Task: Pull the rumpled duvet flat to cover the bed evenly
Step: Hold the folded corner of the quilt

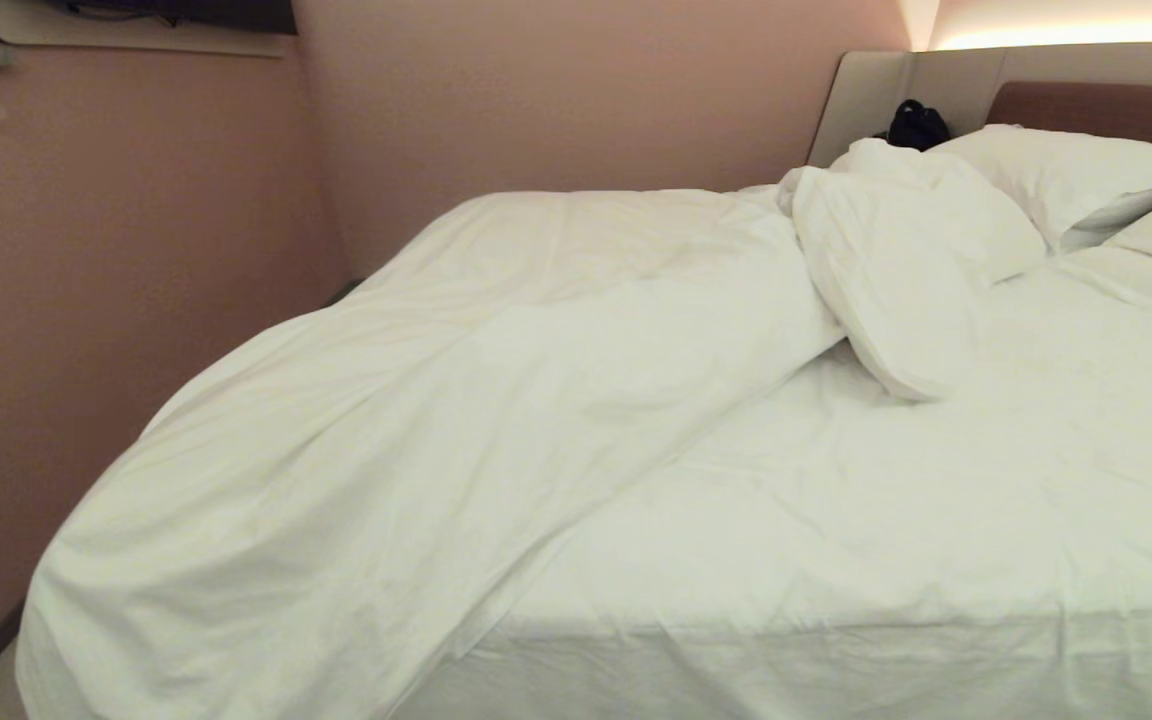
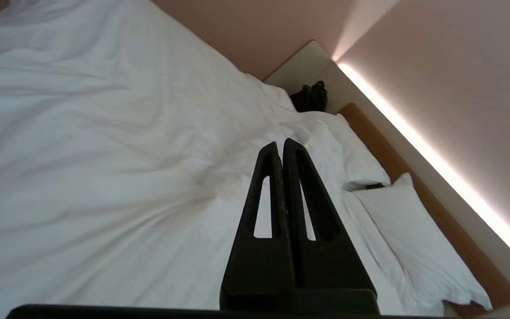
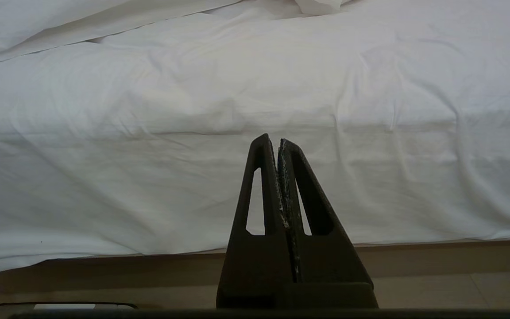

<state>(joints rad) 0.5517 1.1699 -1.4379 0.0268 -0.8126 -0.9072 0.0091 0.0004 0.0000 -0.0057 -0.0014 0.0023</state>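
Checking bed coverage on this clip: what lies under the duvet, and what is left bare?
The duvet covers the bed's left half and spills off that side. The sheet on the right is bare. What lies under the duvet is hidden.

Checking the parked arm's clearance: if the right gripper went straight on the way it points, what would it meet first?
Probably the sheeted side of the bed; the shut right gripper points at it, though depth is unclear.
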